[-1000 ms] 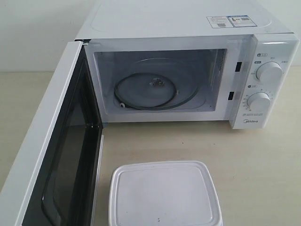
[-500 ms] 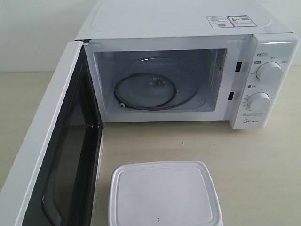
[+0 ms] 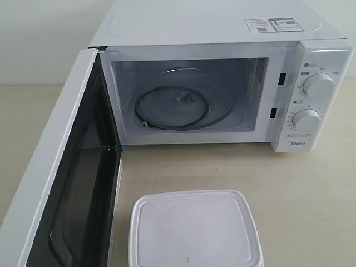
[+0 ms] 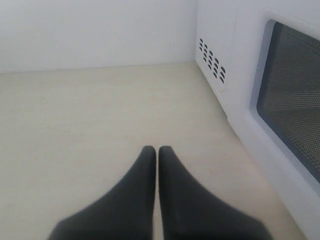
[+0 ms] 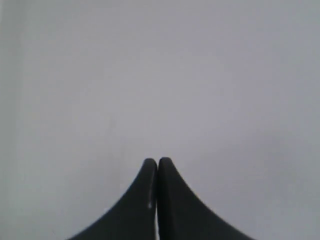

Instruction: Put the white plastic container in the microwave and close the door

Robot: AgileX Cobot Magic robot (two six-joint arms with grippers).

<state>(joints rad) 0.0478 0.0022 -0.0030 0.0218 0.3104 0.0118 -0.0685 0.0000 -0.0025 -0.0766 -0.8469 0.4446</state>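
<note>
The left gripper (image 4: 157,151) has its dark fingers pressed together on nothing, low over the table (image 4: 90,115) just beside the outer face of the door (image 4: 295,110); the right gripper (image 5: 157,162) is likewise closed and empty, facing a blank pale surface; the white plastic container (image 3: 194,231) sits lidded on the table before the microwave (image 3: 183,22), whose door stands wide open.

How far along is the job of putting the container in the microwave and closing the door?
Done: the door stands open on the microwave. In hand: nothing; left gripper and right gripper are shut on nothing. Left: the container sits on the table outside; it must go in, then the door shut.
</note>
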